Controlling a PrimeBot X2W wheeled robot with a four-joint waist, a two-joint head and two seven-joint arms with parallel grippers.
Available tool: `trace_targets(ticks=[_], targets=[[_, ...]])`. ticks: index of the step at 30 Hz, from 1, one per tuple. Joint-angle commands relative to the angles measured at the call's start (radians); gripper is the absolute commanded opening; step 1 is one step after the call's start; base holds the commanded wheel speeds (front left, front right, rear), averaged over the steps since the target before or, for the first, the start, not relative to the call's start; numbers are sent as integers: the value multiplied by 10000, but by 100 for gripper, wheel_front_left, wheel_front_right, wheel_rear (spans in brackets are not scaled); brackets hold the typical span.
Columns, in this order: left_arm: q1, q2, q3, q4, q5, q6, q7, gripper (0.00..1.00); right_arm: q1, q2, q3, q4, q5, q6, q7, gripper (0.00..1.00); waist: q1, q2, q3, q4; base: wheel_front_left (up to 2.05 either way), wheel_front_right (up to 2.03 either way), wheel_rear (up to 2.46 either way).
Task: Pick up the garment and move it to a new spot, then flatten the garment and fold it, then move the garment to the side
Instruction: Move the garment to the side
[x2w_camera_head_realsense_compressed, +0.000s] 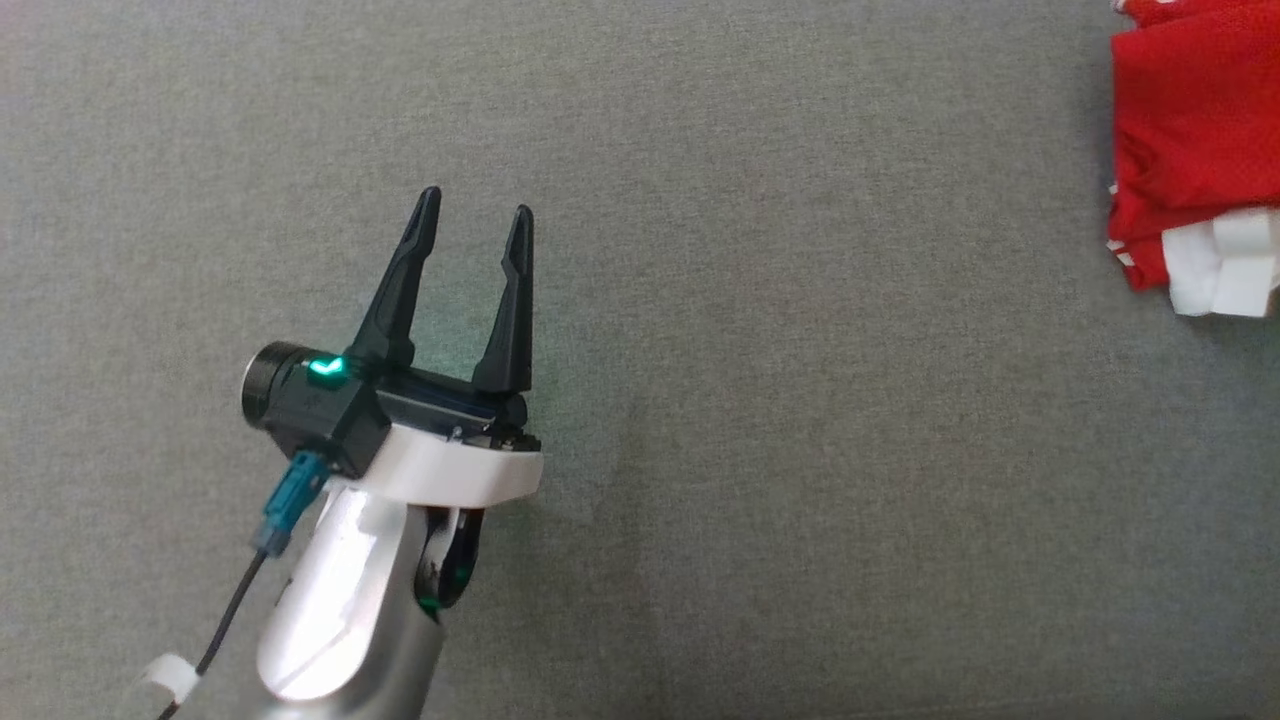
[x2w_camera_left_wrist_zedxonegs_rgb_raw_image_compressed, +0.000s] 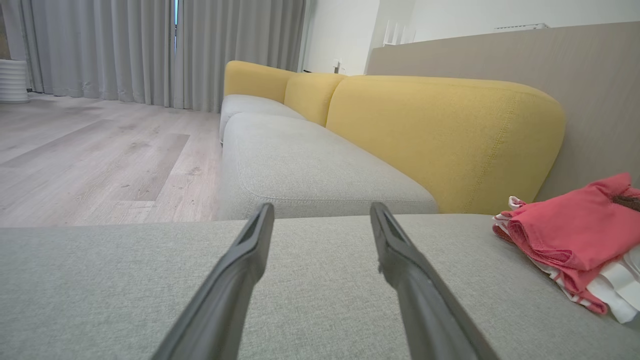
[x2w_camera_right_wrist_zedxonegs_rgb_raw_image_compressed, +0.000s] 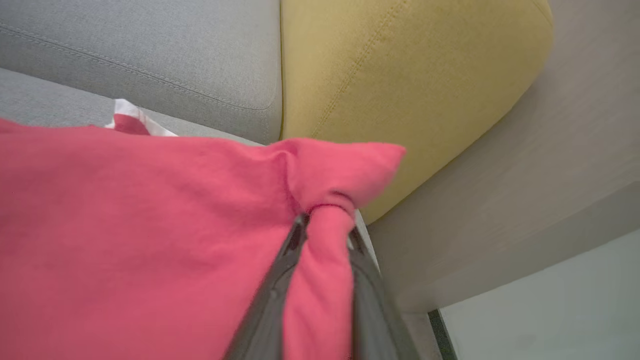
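On the grey sofa seat (x2w_camera_head_realsense_compressed: 700, 420), at the far right of the head view, the folded red garment (x2w_camera_head_realsense_compressed: 1190, 130) lies with its visible long axis running up and down the picture. Its white-trimmed end points toward the lower edge. The frame cuts off its right side, so its full width cannot be told. From the left wrist view the garment (x2w_camera_left_wrist_zedxonegs_rgb_raw_image_compressed: 575, 235) sits close to a yellow back cushion (x2w_camera_left_wrist_zedxonegs_rgb_raw_image_compressed: 440, 135). The right gripper (x2w_camera_right_wrist_zedxonegs_rgb_raw_image_compressed: 327, 227) is clenched on a bunched fold of the garment (x2w_camera_right_wrist_zedxonegs_rgb_raw_image_compressed: 125, 225), with red cloth pinched between its two dark fingers. Well apart from the cloth, the left gripper (x2w_camera_head_realsense_compressed: 476, 205) hangs over bare upholstery with its jaws spread wide and nothing between them.
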Motion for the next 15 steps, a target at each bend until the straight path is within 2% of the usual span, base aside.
trace_targets(ticks=[1, 7, 14, 15], targets=[[-307, 70, 361, -286, 80, -39, -51, 100, -130, -227, -107, -228, -111, 63, -94, 100, -1, 0, -29, 5, 0, 0, 0], [-199, 70, 680, -233, 127, -39, -51, 100, -200, 305, -741, -431, -715, 63, -410, 100, -1, 0, -470, -86, 0, 0, 0], [161, 70, 1271, -291, 145, 37, -51, 100, -189, 1478, -1021, -1416, -870, 63, -907, 100, -1, 0, -1443, -216, 0, 0, 0], [161, 70, 1271, -291, 145, 37, -51, 100, -189, 1478, -1021, -1416, -870, 63, -907, 100, -1, 0, -1443, -216, 0, 0, 0]])
